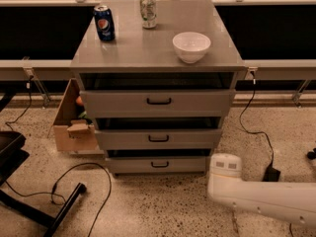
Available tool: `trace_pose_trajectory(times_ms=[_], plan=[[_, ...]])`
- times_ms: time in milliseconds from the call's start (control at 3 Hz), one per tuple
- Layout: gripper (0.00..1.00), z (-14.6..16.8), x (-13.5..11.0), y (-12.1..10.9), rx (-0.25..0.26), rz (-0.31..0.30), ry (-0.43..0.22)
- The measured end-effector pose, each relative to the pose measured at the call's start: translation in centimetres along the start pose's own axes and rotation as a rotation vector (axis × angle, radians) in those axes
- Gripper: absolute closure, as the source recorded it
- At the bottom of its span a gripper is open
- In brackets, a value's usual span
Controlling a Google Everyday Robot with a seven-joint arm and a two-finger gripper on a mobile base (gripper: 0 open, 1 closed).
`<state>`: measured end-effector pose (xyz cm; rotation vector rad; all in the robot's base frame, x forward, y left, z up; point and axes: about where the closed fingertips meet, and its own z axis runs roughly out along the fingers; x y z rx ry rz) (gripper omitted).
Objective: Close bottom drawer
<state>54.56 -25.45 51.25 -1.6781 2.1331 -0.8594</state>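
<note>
The bottom drawer (pixel 159 165) is the lowest of three grey drawers, with a slim flat front and a small black bar handle. It stands out a little from the cabinet, with a dark gap above its front. My gripper (pixel 224 168) is at the end of the white arm, low near the floor. It sits just right of the bottom drawer's right end, close to its front corner. I cannot tell whether it touches the drawer.
The middle drawer (pixel 158 138) and top drawer (pixel 159 101) also stand slightly out. A blue can (pixel 104 22), a second can (pixel 147 11) and a white bowl (pixel 191 46) sit on the cabinet top. A cardboard box (pixel 74 127) stands left. Cables (pixel 94 191) lie on the floor.
</note>
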Motion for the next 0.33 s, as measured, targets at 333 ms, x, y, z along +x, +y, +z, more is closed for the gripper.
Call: trace_pose_trajectory(times_ms=[333], plan=[[1.00,-8.93,2.29,-0.87,-0.029,-0.123,0.218]])
